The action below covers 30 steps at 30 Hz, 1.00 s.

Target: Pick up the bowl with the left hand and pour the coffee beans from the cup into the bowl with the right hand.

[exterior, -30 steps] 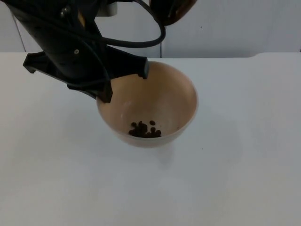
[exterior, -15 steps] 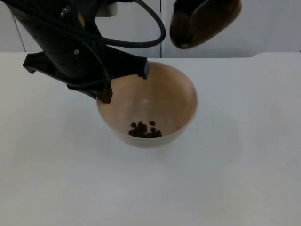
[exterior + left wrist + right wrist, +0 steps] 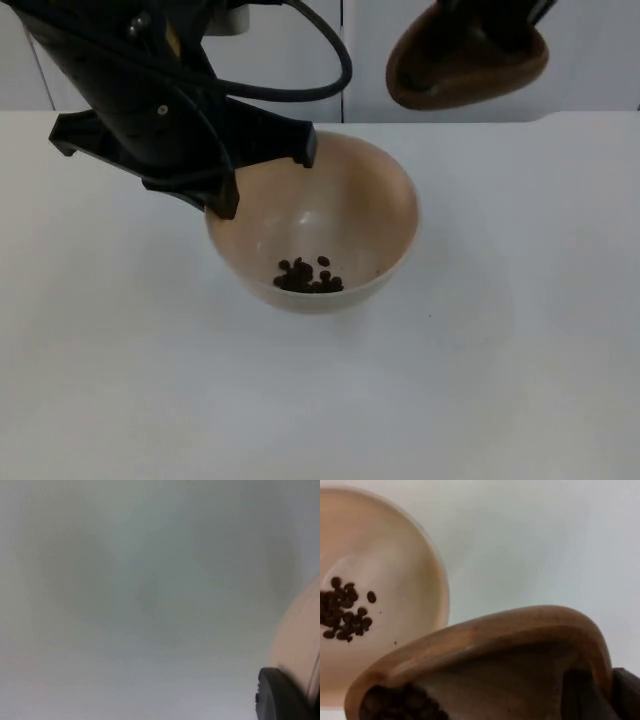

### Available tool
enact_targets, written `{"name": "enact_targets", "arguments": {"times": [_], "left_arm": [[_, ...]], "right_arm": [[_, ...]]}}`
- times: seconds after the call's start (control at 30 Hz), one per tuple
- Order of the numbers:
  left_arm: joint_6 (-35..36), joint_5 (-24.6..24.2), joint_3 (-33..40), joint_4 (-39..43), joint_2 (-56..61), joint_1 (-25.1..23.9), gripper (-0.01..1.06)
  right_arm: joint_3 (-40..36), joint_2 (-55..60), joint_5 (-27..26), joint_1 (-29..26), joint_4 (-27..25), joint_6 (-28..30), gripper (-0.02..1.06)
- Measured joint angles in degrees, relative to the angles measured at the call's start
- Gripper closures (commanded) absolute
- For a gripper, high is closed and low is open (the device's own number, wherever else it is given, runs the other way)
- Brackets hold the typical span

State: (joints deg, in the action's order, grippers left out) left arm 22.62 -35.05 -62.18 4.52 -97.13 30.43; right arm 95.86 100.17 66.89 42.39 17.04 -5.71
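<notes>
White table point(image 3: 520, 380) ran back to the grey wall. My left arm reached in from the upper left, my left gripper point(image 3: 262, 180) clamped on the rim of the bowl point(image 3: 370, 200). My right gripper point(image 3: 600, 692) gripped the cup point(image 3: 465, 70), tilted beside the bowl; the arm itself was cut off. My right wrist camera showed dark beans point(image 3: 395, 705) inside the cup, hard to make out, and beans in the bowl point(image 3: 308, 277).
</notes>
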Motion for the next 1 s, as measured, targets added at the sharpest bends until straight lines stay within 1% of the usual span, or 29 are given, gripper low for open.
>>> {"name": "enact_targets", "arguments": {"times": [0.23,0.73,0.83,0.93,1.0], "left_arm": [[0.0,-0.2,0.0,0.0,0.0,0.0,1.05],[0.0,-0.2,0.0,0.3,0.0,0.0,1.05],[0.0,-0.2,0.0,0.3,0.0,0.0,1.05],[-0.1,-0.2,0.0,0.6,0.0,0.0,1.05],[-0.1,-0.2,0.0,0.3,0.0,-0.7,1.05]], "right_arm": [[0.0,0.0,-1.0,-0.4,-0.9,0.2,1.04],[0.0,0.0,-1.7,-0.5,-0.9,0.6,1.04],[0.0,0.0,-1.9,-1.2,-1.1,0.6,1.04],[0.0,0.0,-2.0,-3.4,-1.1,0.3,1.04],[0.0,0.0,-2.1,-5.1,-2.4,0.2,1.04]]}}
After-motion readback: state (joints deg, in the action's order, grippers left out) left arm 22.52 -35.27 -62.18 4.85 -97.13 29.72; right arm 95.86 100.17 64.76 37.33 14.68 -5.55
